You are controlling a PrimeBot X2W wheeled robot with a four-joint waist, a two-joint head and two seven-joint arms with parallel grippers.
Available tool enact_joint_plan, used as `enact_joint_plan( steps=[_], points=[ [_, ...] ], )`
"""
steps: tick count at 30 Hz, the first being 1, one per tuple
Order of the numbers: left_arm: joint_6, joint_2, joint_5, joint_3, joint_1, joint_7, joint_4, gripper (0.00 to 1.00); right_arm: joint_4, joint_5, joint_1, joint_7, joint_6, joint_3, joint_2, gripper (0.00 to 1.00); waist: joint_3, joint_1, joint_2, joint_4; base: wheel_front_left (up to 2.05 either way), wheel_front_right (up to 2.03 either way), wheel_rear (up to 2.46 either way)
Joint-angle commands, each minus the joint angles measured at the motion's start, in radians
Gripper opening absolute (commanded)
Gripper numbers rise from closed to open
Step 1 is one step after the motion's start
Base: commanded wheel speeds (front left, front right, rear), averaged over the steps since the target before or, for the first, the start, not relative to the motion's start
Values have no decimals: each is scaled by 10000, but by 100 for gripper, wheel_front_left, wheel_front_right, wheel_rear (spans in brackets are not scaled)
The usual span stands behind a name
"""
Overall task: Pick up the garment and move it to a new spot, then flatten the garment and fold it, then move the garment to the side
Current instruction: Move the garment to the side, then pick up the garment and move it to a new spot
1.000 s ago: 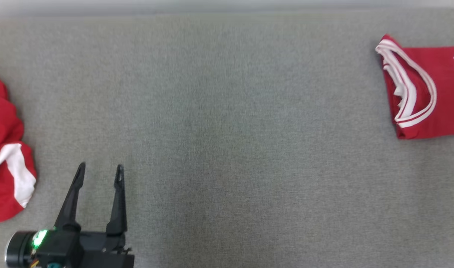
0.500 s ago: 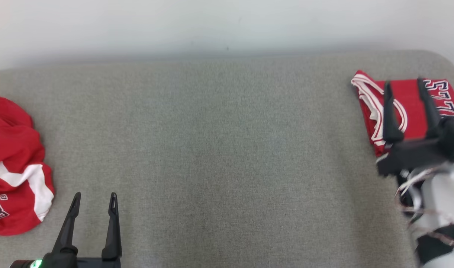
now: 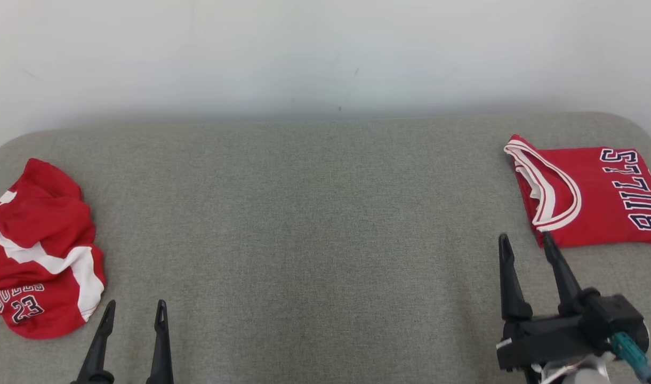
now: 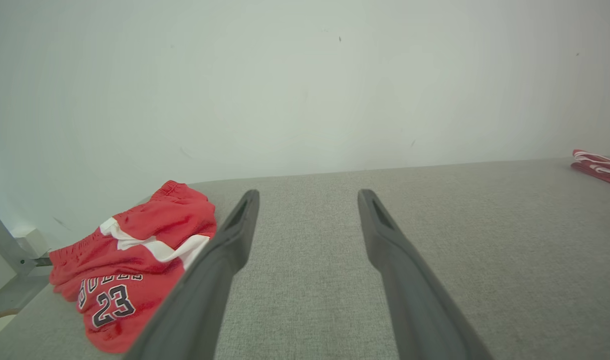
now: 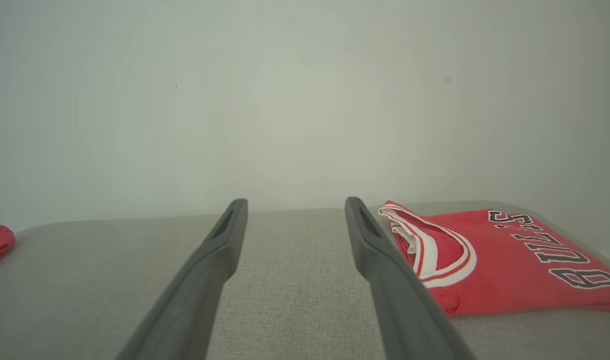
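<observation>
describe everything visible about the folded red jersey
The folded red jersey lies flat at the right end of the grey padded surface, a neat rectangle. Soft fabric, white-and-red striped neck trim facing the middle, dark white-edged BULLS lettering on top. The open right gripper sits by its near corner; contact can't be told.

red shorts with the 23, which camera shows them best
Head view: the red shorts lie almost whole at the left end of the grey surface, print readable. The left wrist view is closer, but the left gripper hides their right edge. The right wrist view has a small red corner at its left edge.
</observation>
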Motion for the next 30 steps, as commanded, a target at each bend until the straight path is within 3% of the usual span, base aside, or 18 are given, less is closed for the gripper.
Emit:
enact_joint_plan(
  steps=[1,4,12,22,30],
  points=[
    [44,-41,97,9,52,-32,59,100,-75,107,234,6,-21,-63,85,100,-27,2,2,43,0,0,0],
    [151,-39,103,17,118,-32,199,100,-336,251,813,4,-22,-482,243,100,-86,2,2,106,0,0,0],
    [236,23,269,-243,208,-30,508,100,-405,125,1998,5,-22,-218,345,100,-325,2,2,242,0,0,0],
    [72,297,-38,-188,444,-30,329,100,-520,413,2277,3,-22,145,352,100,-437,2,2,324,0,0,0],
    [84,178,-56,66,600,-30,503,100,-438,409,2346,3,-22,92,353,100,-519,2,2,360,0,0,0]
  ],
)
